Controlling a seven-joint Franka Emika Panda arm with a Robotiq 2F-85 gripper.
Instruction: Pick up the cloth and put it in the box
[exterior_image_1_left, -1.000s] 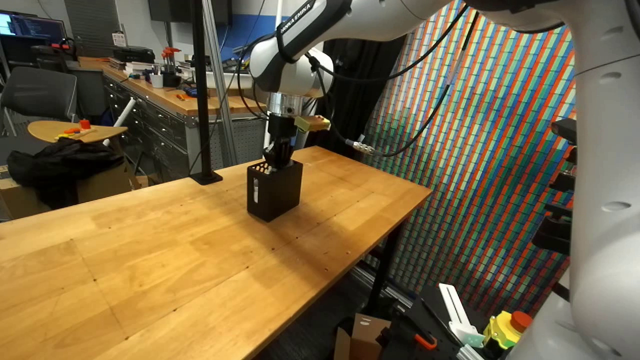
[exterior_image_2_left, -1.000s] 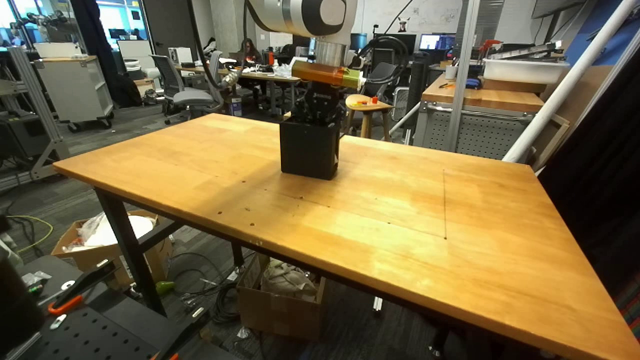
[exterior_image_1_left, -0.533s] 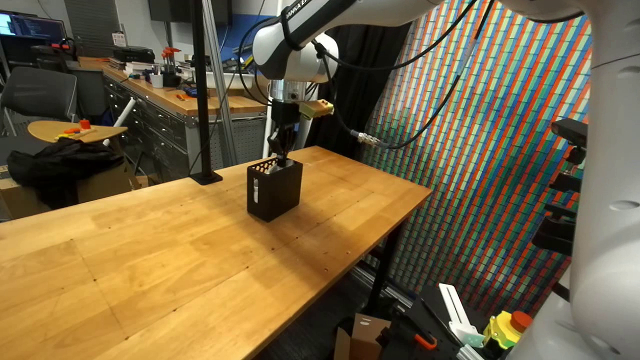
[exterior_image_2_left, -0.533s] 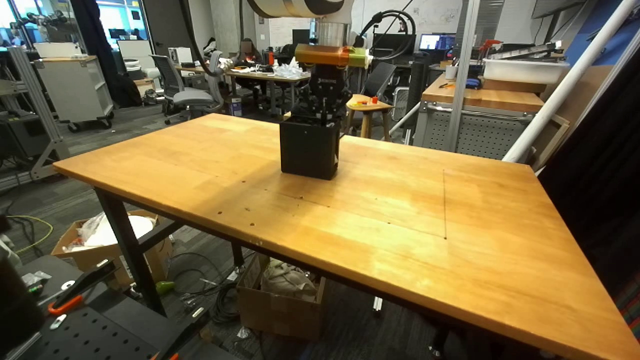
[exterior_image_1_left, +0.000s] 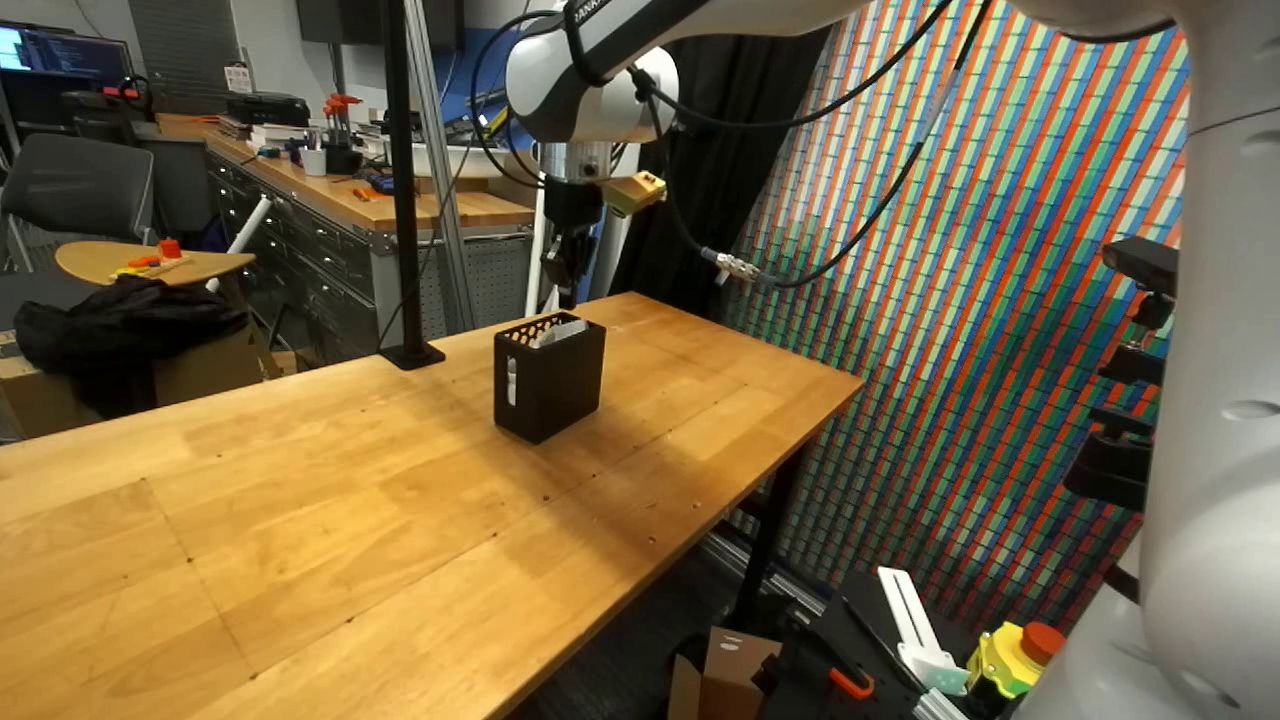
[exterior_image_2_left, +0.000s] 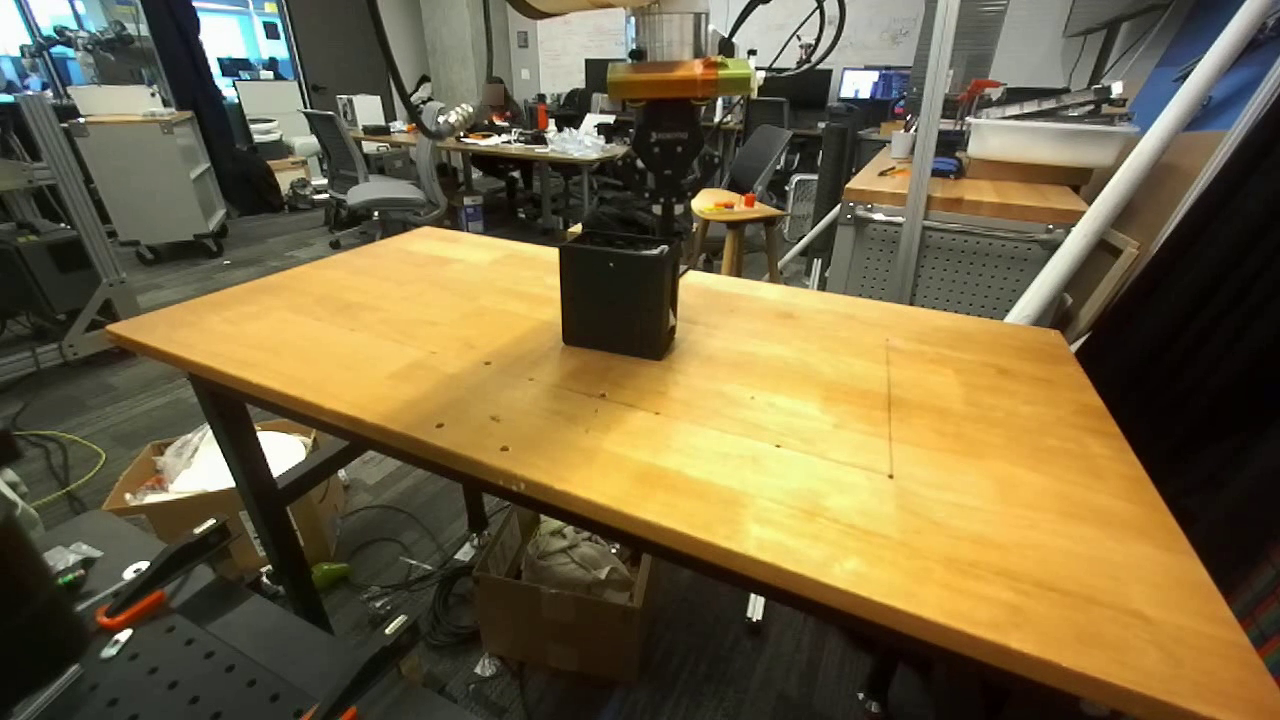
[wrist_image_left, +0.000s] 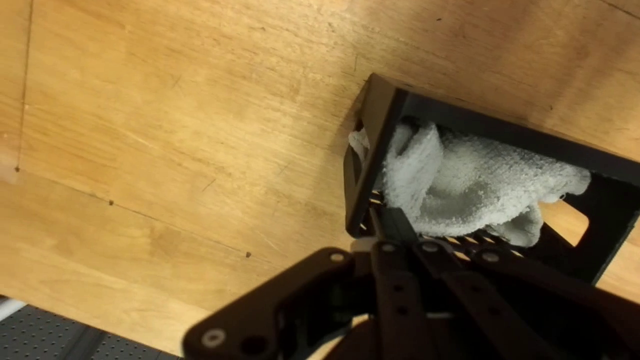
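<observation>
The white fluffy cloth (wrist_image_left: 465, 185) lies crumpled inside the black open-topped box (wrist_image_left: 380, 107) in the wrist view. In an exterior view its pale top edge (exterior_image_1_left: 560, 331) shows just inside the box (exterior_image_1_left: 548, 388). The box stands upright on the wooden table; in an exterior view the box wall (exterior_image_2_left: 618, 300) hides the cloth. My gripper (wrist_image_left: 392, 222) is shut with its fingertips together and nothing between them. It hangs just above the box in both exterior views, with the fingertips (exterior_image_1_left: 567, 298) over the rim and also visible here (exterior_image_2_left: 668, 222).
The wooden table (exterior_image_1_left: 380, 520) carries the box near its far edge. A black post (exterior_image_1_left: 400, 200) is clamped at that edge, left of the box in this view. A cardboard box (exterior_image_2_left: 560, 625) with fabric inside sits on the floor under the table.
My gripper has risen out of the box to above its rim. The cloth has stayed in the box, and the box has not moved.
</observation>
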